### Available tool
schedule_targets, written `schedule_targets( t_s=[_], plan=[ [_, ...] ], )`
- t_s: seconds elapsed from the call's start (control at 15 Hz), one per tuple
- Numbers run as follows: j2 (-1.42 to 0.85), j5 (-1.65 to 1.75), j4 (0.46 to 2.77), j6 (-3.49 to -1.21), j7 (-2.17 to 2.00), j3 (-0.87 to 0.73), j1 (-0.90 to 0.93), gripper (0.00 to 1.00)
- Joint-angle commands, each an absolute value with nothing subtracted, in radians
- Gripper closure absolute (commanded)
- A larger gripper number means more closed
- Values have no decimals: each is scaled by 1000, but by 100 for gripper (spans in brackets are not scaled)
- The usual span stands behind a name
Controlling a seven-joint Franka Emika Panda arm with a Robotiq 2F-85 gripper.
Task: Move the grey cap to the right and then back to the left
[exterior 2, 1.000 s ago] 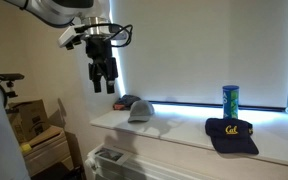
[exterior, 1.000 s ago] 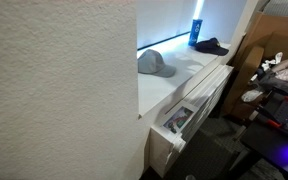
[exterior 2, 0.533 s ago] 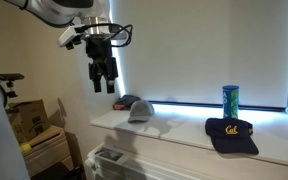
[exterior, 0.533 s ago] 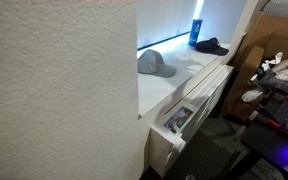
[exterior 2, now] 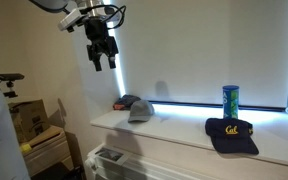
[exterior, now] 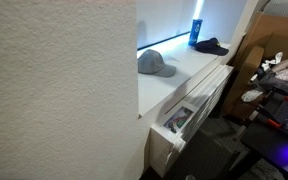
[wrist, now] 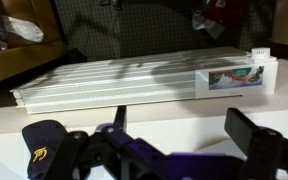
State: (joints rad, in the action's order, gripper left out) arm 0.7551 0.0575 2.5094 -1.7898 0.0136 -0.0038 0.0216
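Note:
The grey cap [exterior 2: 139, 111] lies on the white windowsill [exterior 2: 179, 132], near its left end; it also shows in an exterior view [exterior: 154, 63]. A small dark object [exterior 2: 122, 103] lies just behind it. My gripper [exterior 2: 105, 63] hangs in the air high above and a little left of the cap, open and empty. In the wrist view the gripper [wrist: 184, 125] shows its two fingers spread apart over the white sill with nothing between them. The grey cap is partly in the wrist view.
A navy cap with a yellow logo [exterior 2: 231, 133] lies at the sill's right end, also in the wrist view [wrist: 41, 144]. A tall blue bottle [exterior 2: 230, 100] stands behind it. A white slatted cover [wrist: 114, 80] lies below the sill. Boxes [exterior 2: 29, 120] stand at left.
My gripper has risen well higher above the sill, still open. The grey cap and other objects have not moved.

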Motion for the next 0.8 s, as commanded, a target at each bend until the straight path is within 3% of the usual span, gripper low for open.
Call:
schedule_targets(
  t_s=[0.0,0.33,0.73],
  plan=[
    [615,69,2408,-1668,55,-19,14,0],
    [547,169,2430,-1511,221,-130,-30,0],
    [574,138,2440,-1566,146,-87,-11,0]
  ],
)
